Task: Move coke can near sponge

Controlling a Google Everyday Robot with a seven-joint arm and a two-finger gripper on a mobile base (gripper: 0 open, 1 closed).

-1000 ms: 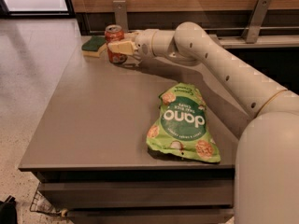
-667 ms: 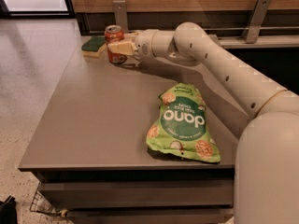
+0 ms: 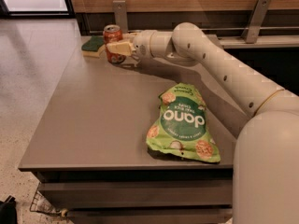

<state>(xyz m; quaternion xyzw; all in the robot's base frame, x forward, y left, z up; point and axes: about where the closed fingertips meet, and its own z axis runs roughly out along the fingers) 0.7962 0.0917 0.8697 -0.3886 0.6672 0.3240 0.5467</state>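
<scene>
The coke can (image 3: pixel 112 33) is red-orange with a silver top and stands upright at the table's far left corner. The sponge (image 3: pixel 93 45), dark green over yellow, lies just left of the can, almost touching it. My gripper (image 3: pixel 117 41) reaches in from the right and is opening around the coke can. One cream finger (image 3: pixel 119 48) crosses the front of the can's lower half, and the other sits behind it. The can's base rests on or just above the table top.
A green snack bag (image 3: pixel 183 123) lies flat on the grey table (image 3: pixel 93 120) near its front right. My arm (image 3: pixel 210 59) stretches over the table's right side. A wooden wall with metal brackets (image 3: pixel 120 10) runs behind the table. The floor lies to the left.
</scene>
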